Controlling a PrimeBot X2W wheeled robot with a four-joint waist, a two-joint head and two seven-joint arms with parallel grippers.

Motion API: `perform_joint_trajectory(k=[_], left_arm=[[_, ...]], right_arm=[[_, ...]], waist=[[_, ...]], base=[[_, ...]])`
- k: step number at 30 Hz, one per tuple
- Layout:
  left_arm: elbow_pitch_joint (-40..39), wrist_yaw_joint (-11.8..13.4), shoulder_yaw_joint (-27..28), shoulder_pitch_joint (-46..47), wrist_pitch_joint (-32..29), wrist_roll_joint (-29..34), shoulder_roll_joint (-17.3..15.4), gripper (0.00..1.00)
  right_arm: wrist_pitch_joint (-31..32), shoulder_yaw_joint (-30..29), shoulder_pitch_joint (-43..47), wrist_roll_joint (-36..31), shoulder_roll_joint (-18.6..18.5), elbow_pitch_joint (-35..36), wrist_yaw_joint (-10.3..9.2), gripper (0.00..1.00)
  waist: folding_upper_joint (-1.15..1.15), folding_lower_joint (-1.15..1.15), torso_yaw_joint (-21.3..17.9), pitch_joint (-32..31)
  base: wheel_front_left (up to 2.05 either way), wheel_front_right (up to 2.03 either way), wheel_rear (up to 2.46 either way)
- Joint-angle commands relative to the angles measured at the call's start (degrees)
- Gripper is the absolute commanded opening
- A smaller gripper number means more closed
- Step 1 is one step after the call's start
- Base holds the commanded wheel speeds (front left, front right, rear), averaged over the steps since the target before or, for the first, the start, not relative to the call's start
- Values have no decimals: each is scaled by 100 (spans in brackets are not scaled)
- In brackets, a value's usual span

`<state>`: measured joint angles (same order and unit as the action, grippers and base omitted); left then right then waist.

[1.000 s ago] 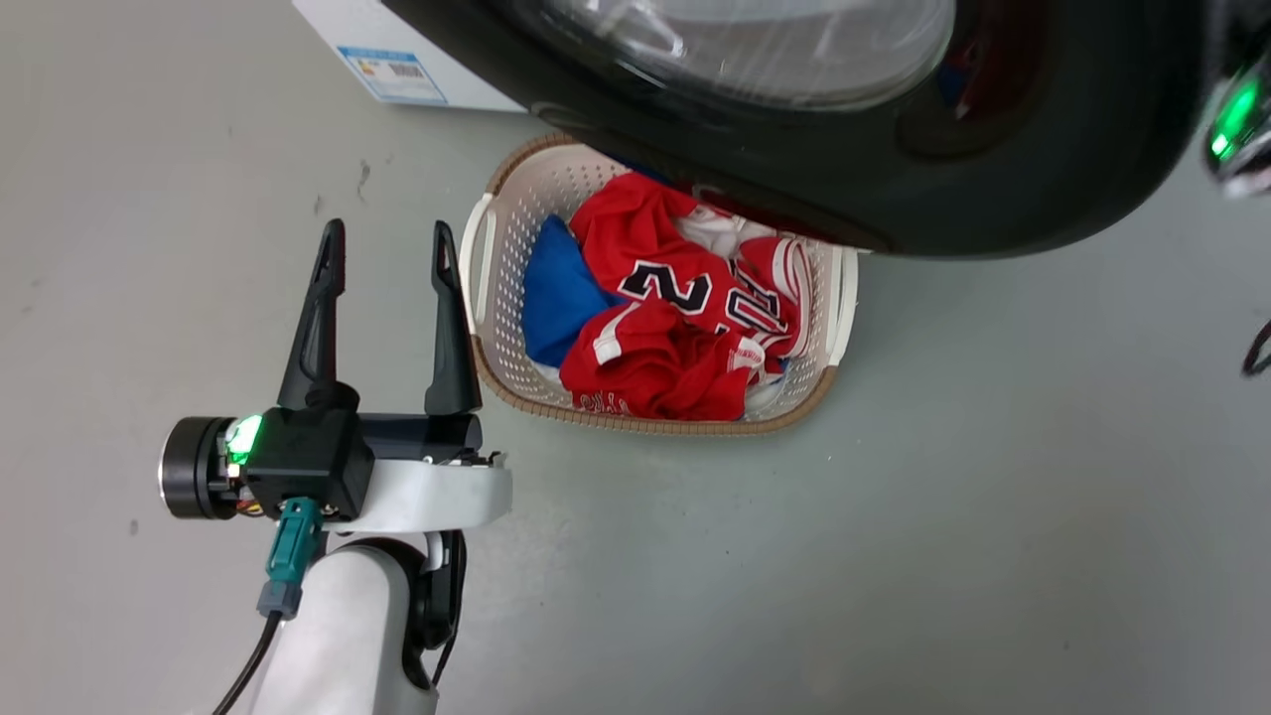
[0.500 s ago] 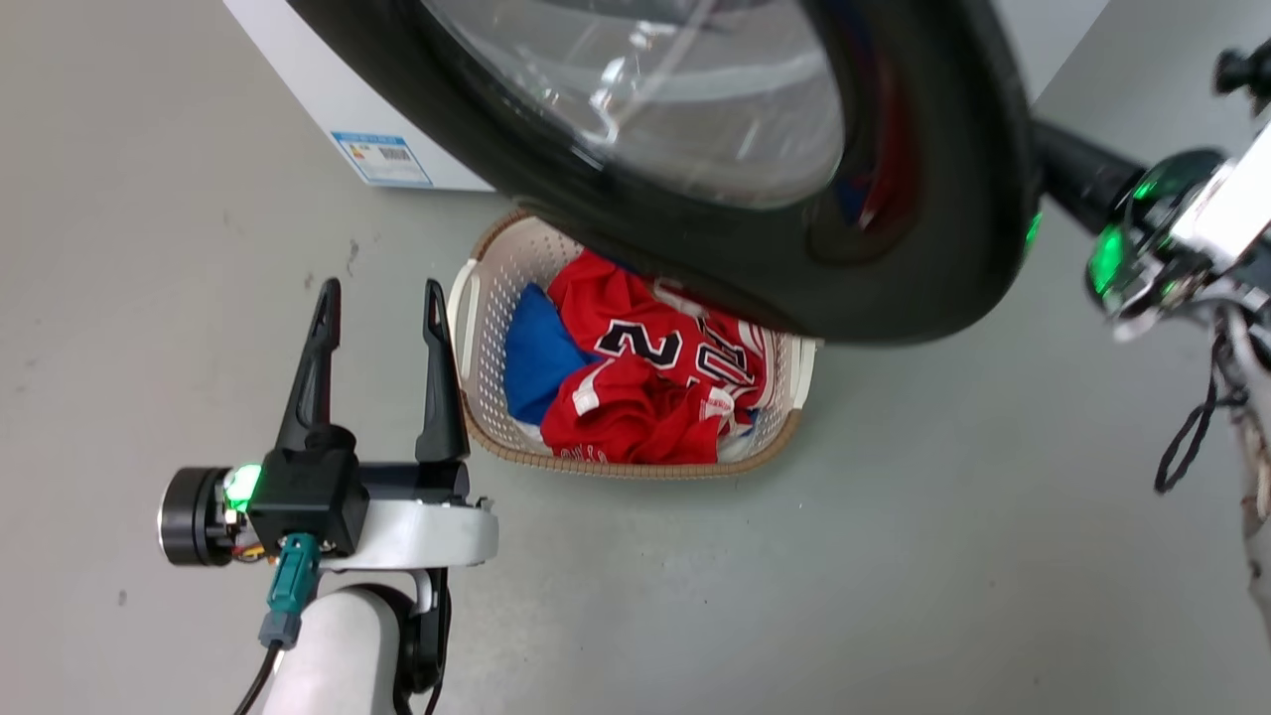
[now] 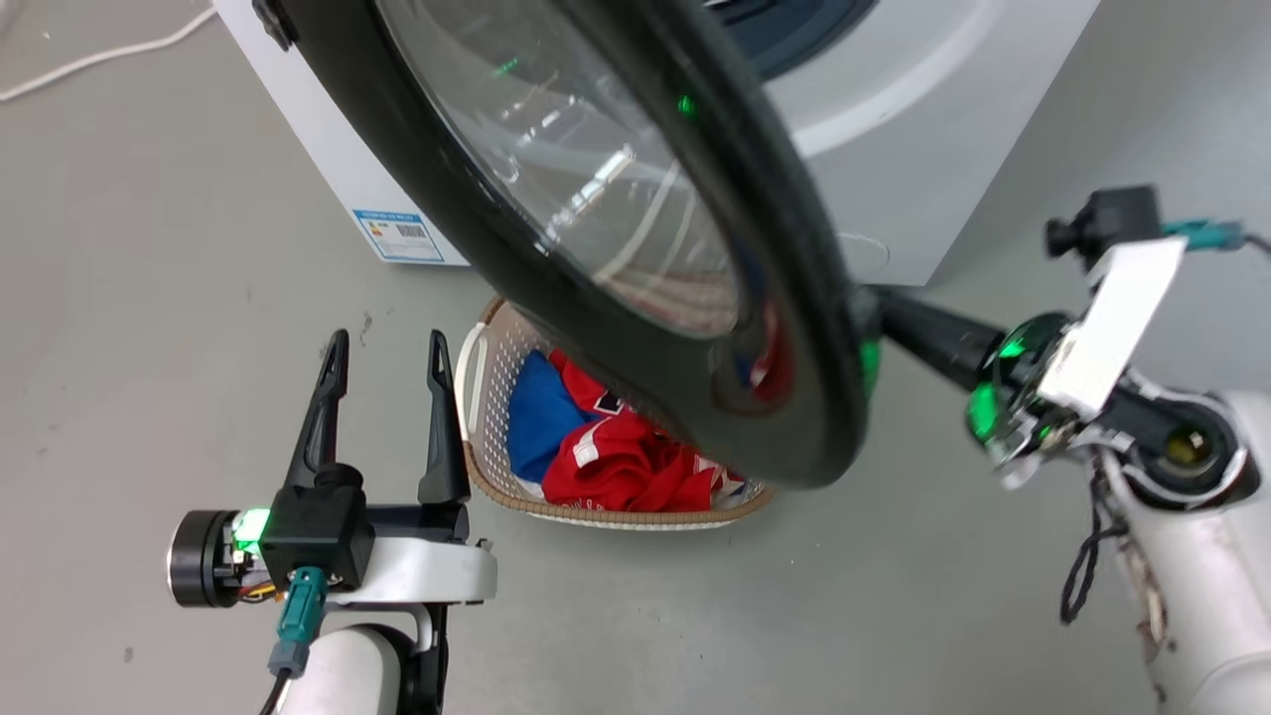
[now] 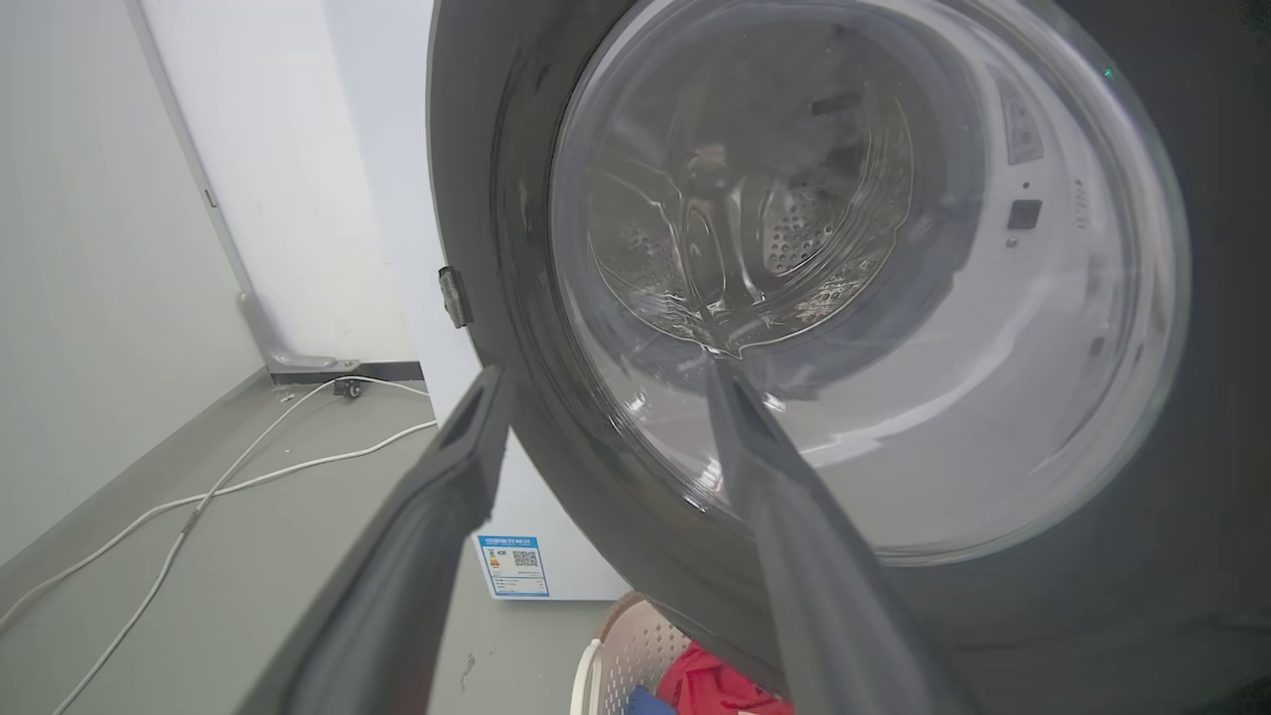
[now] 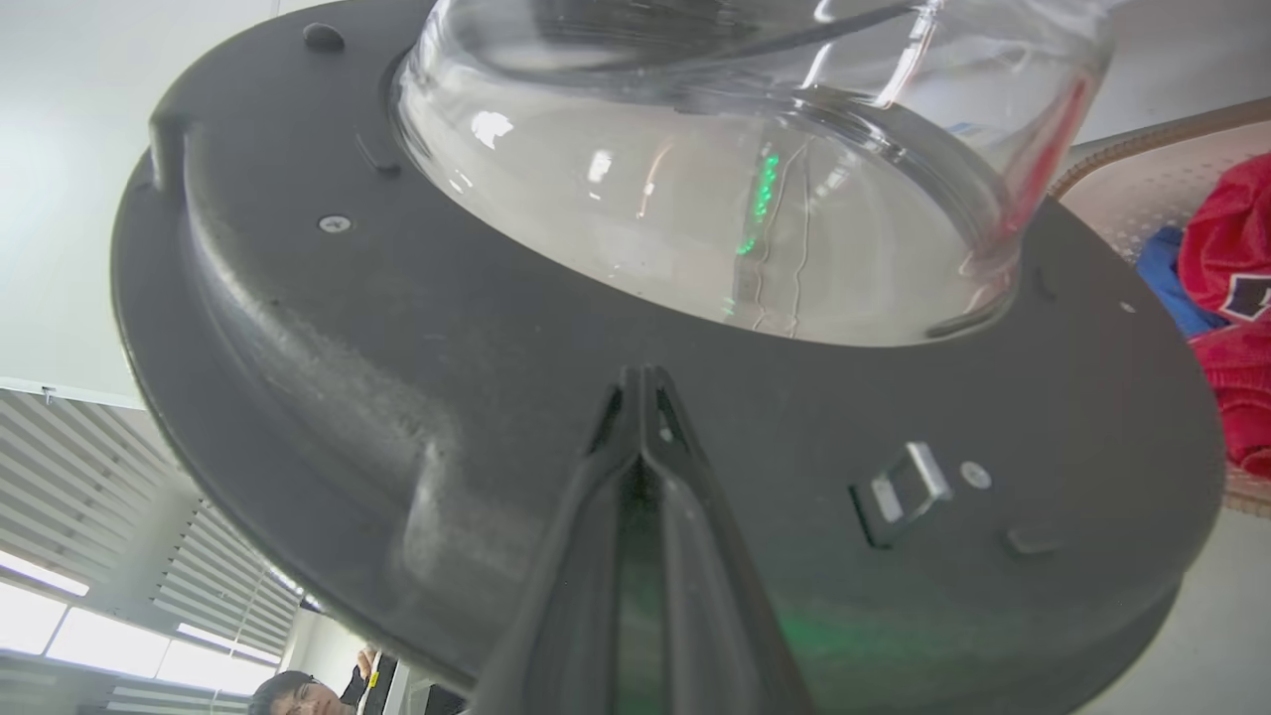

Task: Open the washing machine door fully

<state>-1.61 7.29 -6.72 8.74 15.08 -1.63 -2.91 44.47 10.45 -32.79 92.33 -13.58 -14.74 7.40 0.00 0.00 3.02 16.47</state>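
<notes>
One white washing machine (image 3: 923, 169) stands at the far side. Its door (image 3: 775, 248) is part-way open, angled out toward you above the laundry basket (image 3: 475, 397) of red and blue clothes. Your right gripper (image 5: 645, 382) has its fingers pressed together, tips against the door's inner rim. Your left gripper (image 3: 386, 343) hovers near you with fingers spread, empty, just left of the basket.

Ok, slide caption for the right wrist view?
Right gripper, fingers together, at the washing machine door, beside its glass bowl; laundry basket at right.
</notes>
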Motion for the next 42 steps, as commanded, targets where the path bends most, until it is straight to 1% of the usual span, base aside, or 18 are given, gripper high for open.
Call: perform_joint_trajectory(k=[1, 7, 16, 24, 27, 30, 38, 39, 42], left_arm=[[11, -8, 20, -55, 14, 50, 4, 100], [62, -20, -4, -162, 14, 44, 4, 100], [106, -48, -56, -403, 14, 57, 4, 100], [141, -41, -18, -608, 14, 69, 4, 100], [164, -54, -14, -655, 14, 76, 4, 100], [201, -71, -31, -727, 14, 68, 4, 100], [212, -13, -36, -895, 14, 9, 5, 100], [206, -16, -34, -918, 14, 13, 4, 100], [212, -13, -16, -1000, 14, 37, 3, 100]], right_arm=[[56, 62, 140, 53, 98, 67, 16, 0], [156, 312, 566, 120, 441, 214, 16, 0], [224, 616, 1134, 125, 762, 412, 16, 0], [230, 730, 1629, 160, 869, 592, 16, 0], [78, 610, 1771, 175, 889, 623, 16, 0], [-310, 273, 1952, 310, 938, 678, 16, 0], [-1871, -756, 2550, 520, 1063, 1192, 16, 0], [-2083, -852, 2625, 514, 1070, 1262, 16, 0], [-2686, -1025, 2820, 155, 1079, 1516, 16, 0]], waist=[[0, 0, 0, -80], [0, 0, 10, -305], [0, 0, 69, -616], [0, 0, 54, -863], [0, 0, 49, -963], [0, 0, 70, -1097], [0, 0, 52, -1400], [0, 0, 32, -1435], [0, 0, -26, -1533]], base=[[0, 0, 0], [0, 0, 0], [0, 0, 0], [0, 0, 0], [0, 0, 0], [0, 0, 0], [0, 0, 0], [0, 0, 0], [0, 0, 0]])
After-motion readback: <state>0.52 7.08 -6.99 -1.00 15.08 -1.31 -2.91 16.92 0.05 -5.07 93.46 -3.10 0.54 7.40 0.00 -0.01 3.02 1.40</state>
